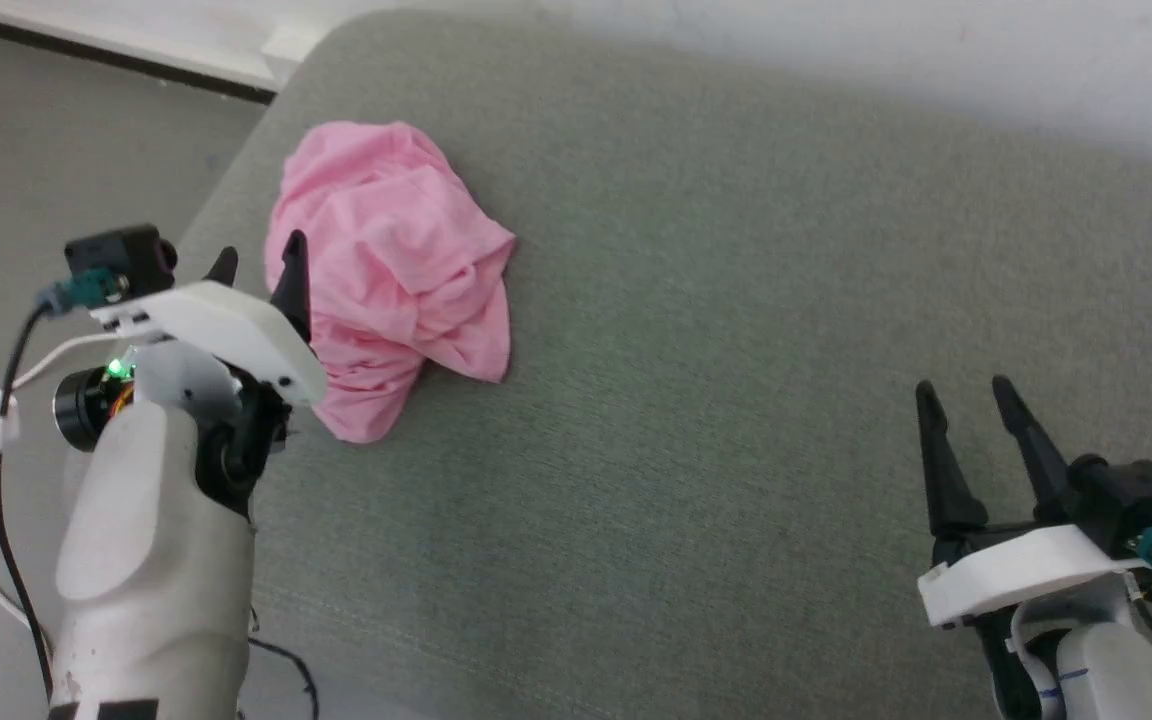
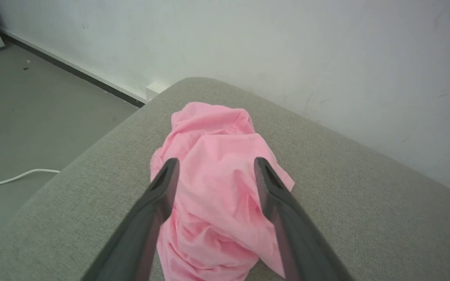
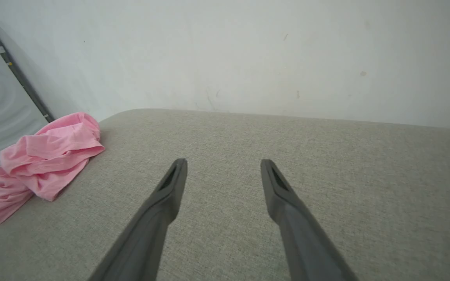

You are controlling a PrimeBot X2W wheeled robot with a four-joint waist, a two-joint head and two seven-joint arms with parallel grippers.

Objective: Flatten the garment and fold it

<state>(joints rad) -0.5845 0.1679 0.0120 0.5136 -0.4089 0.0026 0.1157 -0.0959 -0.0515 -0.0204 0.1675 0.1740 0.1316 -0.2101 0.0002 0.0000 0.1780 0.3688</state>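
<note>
The garment (image 1: 391, 270) lies in a crumpled pink heap near the far left corner of the grey upholstered surface (image 1: 736, 300), not yet flattened, so we judge the step in hand to be a first pick to open it out. Our left gripper (image 1: 261, 250) hovers at the heap's near side, fingers spread and empty; we should pinch one outer edge, not bunched layers, and draw it toward the bare middle. Our right gripper (image 1: 963, 386) sits well apart, likewise spread and empty.
</note>
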